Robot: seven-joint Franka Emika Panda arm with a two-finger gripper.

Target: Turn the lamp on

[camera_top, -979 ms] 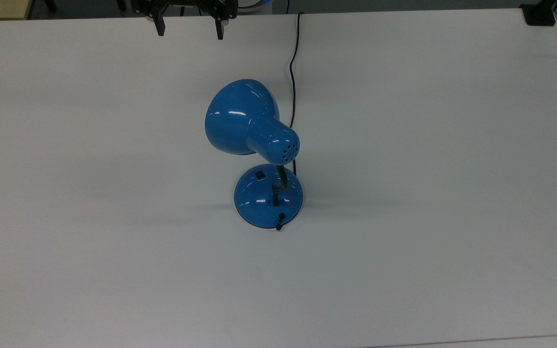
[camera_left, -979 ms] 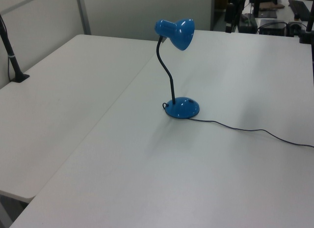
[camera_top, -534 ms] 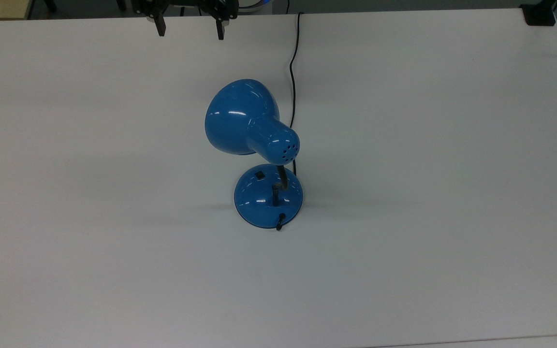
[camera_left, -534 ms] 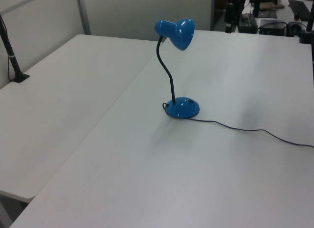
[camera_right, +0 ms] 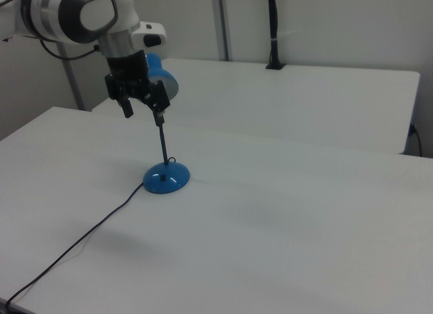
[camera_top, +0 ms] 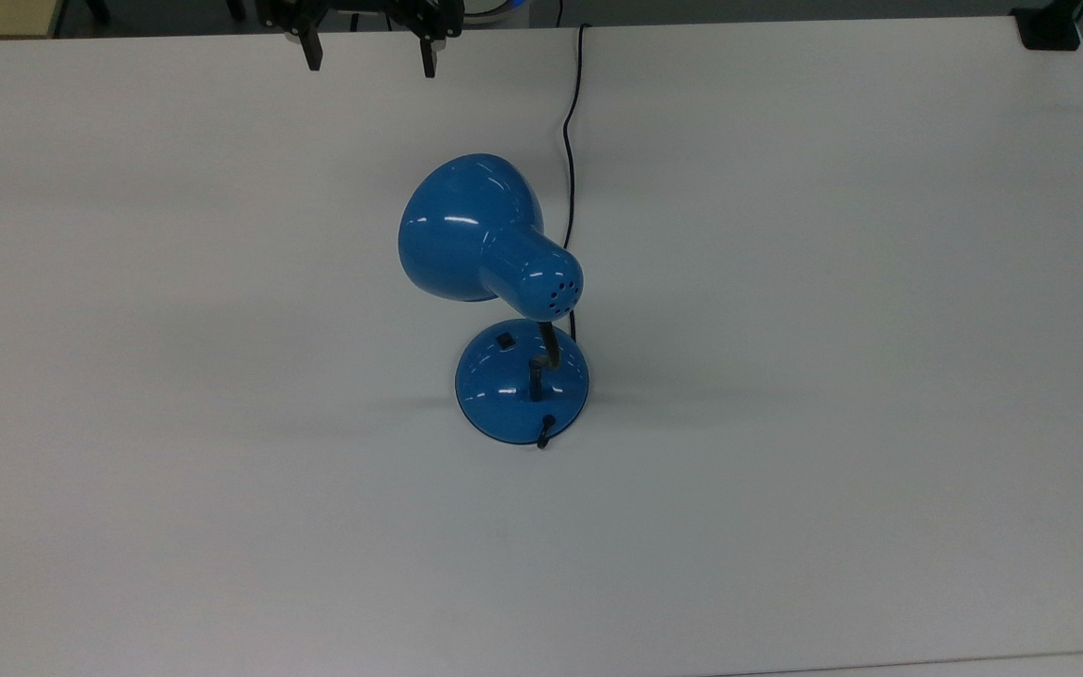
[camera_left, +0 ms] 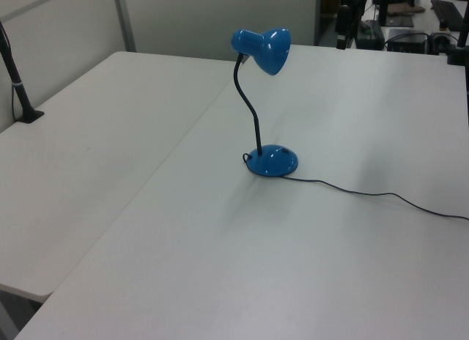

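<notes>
gripper: fingers spread apart, holding nothing, pointing down above the table's far edge in the top view | arm: raised, wrist vertical | lamp: upright mid-table, well apart from gripper, shade tilted, cord running to far edge

a broad white worktop lay under even light, and in the left view a second white table stood edge to edge with it along a thin seam. behind them ran a pale partition wall with a grey metal post, and a black clamped pole rose from the second table's edge at the left view's left. in the right view a similar black pole stood at the far table's back edge before a light wall.
</notes>
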